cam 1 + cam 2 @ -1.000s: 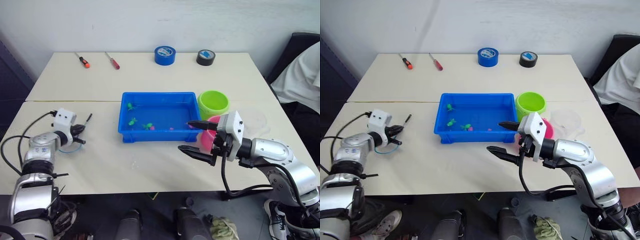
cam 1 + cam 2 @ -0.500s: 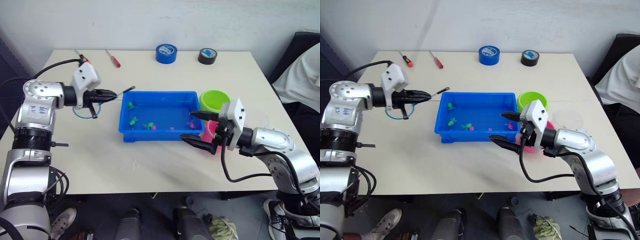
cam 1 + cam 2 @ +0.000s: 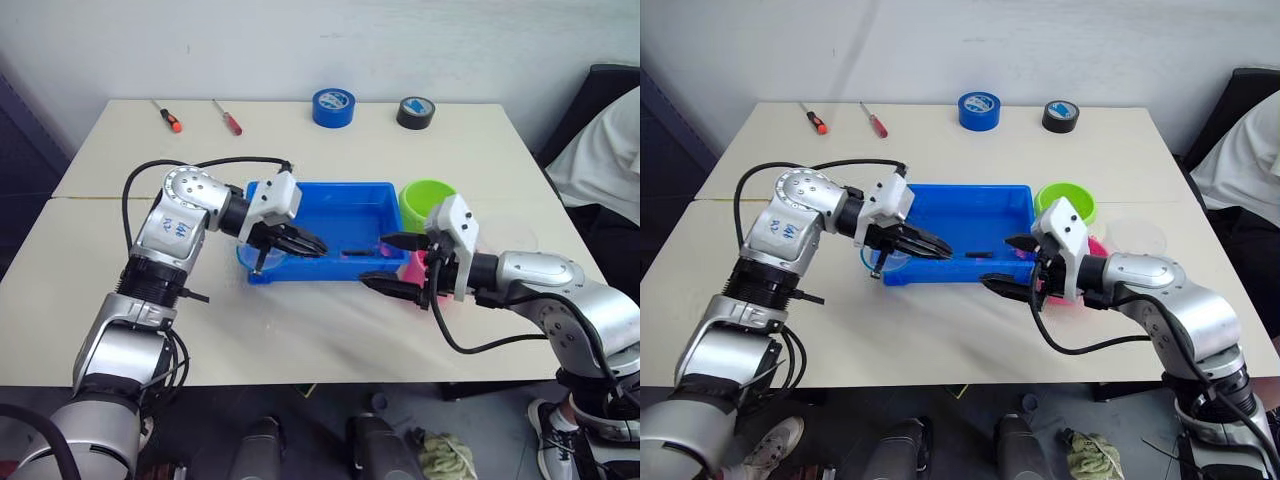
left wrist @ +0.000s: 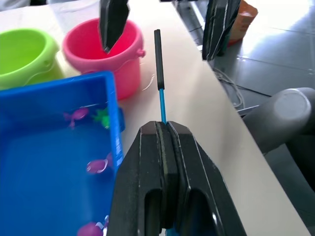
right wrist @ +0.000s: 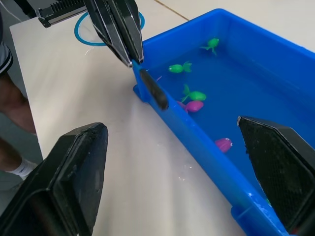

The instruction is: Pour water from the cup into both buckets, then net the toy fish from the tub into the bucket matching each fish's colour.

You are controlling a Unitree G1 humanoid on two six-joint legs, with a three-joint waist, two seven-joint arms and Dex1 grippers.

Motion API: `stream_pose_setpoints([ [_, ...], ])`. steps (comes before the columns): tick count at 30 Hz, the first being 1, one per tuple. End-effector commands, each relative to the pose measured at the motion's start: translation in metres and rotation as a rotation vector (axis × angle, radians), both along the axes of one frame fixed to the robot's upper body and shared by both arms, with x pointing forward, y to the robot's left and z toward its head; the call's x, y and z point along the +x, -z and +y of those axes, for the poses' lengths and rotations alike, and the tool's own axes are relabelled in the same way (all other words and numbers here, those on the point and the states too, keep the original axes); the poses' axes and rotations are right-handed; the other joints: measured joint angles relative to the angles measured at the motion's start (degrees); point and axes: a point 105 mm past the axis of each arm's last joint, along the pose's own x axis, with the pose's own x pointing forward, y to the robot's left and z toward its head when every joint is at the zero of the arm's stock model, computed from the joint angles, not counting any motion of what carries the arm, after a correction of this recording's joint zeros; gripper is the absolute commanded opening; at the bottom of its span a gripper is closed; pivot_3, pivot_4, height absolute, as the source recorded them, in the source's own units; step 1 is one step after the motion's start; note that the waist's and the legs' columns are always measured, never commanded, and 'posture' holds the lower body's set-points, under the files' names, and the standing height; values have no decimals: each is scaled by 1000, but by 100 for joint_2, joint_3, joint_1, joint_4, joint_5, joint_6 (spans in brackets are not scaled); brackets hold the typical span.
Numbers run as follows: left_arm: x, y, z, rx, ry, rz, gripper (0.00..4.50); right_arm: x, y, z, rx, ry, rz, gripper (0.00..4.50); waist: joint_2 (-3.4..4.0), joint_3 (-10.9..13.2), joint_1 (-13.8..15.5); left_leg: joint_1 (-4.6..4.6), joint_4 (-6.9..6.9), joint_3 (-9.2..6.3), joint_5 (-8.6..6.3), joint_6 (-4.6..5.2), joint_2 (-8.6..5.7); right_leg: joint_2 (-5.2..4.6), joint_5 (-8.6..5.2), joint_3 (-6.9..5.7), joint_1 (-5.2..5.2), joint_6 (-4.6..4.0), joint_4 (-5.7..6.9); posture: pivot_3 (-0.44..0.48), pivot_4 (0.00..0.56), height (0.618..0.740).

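Net [image 4: 158, 64] is in my left gripper [image 3: 300, 243], fingers clamped on the thin handle, which lies level along the near rim of the tub [image 3: 330, 192]; the hoop [image 5: 83, 30] hangs outside the tub's left corner, over the table. Right gripper [image 3: 398, 265] gapes wide and empty just beyond the handle's dark tip, apparently set to receive it. Fish [image 5: 193, 105], green and pink, float along the tub's near side and at both ends. Pink bucket [image 4: 120, 56] and green bucket [image 3: 428, 203] sit at the tub's right end (cup is hard to make out). Judgement: close right on the dark tip squarely before left releases, keep the handle level.
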Motion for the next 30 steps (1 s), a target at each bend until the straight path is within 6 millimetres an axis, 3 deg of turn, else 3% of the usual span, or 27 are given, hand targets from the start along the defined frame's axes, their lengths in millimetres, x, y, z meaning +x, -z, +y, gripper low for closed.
stream_pose_setpoints([
  [1,-7,-7,-9,-7,72,-34,54,-10,-5,8,-7,-43,-19,4500,0,0,-2,0,1,-6,0,0,-1,-1,0,1,0,0,1,0,150,734],
  [19,-8,-3,-17,-8,91,-19,54,-12,-8,20,8,-78,-18,4500,0,0,-1,0,5,-11,0,0,-3,2,0,-2,0,1,6,0,150,734],
  [28,-7,-5,-17,-15,85,-14,0,-13,-9,21,5,-87,-23,384,0,0,-4,0,6,-12,0,0,-3,2,0,-3,0,1,7,0,150,734],
  [29,-7,-5,-17,-15,84,-14,0,-13,-9,21,5,-88,-22,36,0,0,-4,0,6,-12,0,0,-3,2,0,-3,0,1,7,0,150,734],
  [30,-7,-5,-17,-15,83,-14,0,-13,-9,21,4,-89,-22,36,0,0,0,0,6,-12,0,1,-3,2,0,-3,0,1,8,0,150,734],
])
